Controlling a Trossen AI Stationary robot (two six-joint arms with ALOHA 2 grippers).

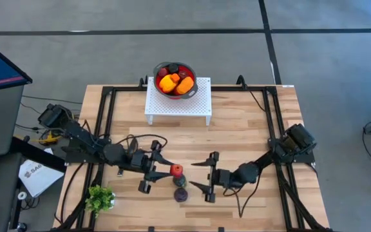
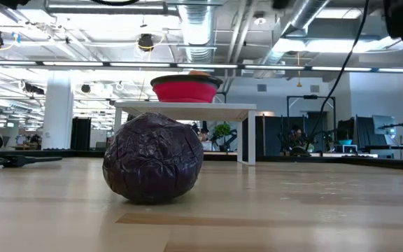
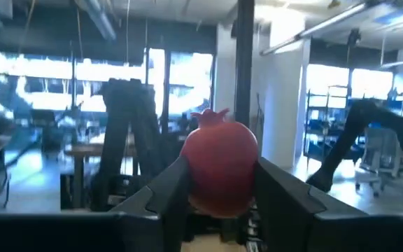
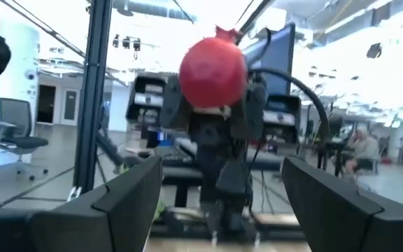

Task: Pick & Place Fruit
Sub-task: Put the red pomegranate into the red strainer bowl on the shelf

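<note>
With the left end effector (image 1: 166, 171) clamped on the red fruit (image 1: 176, 170), lift clear before carrying to the red bowl (image 1: 175, 78); the right end effector (image 1: 209, 174) waits partly open, empty.

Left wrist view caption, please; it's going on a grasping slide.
The left hand grips a red pomegranate-like fruit between its fingers, the lab behind.

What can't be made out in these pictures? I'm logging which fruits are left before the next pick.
- Fruits in the red bowl: the high view shows orange, yellow and dark pieces piled up, count unclear; the low view shows only the bowl's wall.
- Dark fruit: the low view doesn't tell its kind.
- Left pincer: it holds a red pomegranate, whose underside the fingers hide.
- Right pincer: open, empty.
</note>
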